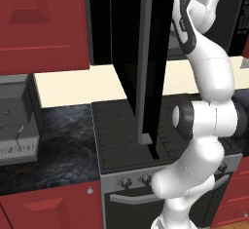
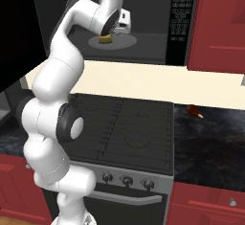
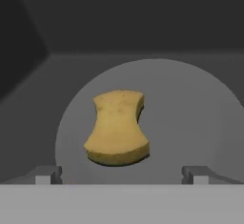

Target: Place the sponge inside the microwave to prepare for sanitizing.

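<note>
The yellow sponge (image 3: 118, 127) lies flat on the round turntable (image 3: 190, 113) inside the grey cavity of the microwave (image 2: 143, 44), free of any grip. My gripper (image 3: 122, 174) is open, its two fingertips (image 3: 47, 174) spread wide just short of the sponge and touching nothing. In the right base view the sponge (image 2: 105, 39) shows on the turntable right below my hand, and the gripper (image 2: 115, 31) reaches into the cavity from the front. The glossy black microwave door (image 1: 155, 62) hangs open, with its long grey bar handle (image 1: 143, 77) facing me.
Below the microwave sits a black stove (image 2: 124, 123) with knobs along its front. A small red-brown item (image 2: 194, 110) lies on the dark counter to the right. A grey boxy appliance (image 1: 17, 121) stands at the left, under red cabinets (image 1: 44, 23).
</note>
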